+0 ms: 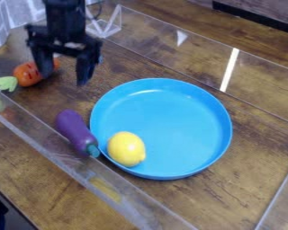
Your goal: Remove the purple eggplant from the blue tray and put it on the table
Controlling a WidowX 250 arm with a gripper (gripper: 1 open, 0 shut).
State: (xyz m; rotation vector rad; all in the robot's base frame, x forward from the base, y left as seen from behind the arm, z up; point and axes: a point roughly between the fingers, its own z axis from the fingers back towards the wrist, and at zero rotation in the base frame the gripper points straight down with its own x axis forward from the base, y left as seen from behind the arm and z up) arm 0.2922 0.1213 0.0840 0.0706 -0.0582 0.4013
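Lying on the table point(248, 193) just outside the left rim of the blue tray point(183, 117), the purple eggplant point(75, 130) rests on its side, its long axis running diagonally, stem end toward the near edge beside the yellow lemon point(126, 148) inside the tray. Farther back, the black gripper point(62, 74) hangs above the tabletop, pointing straight down, its jaws spread wide and holding nothing, well clear of the eggplant. An orange carrot point(29, 75) sits near the far left edge.
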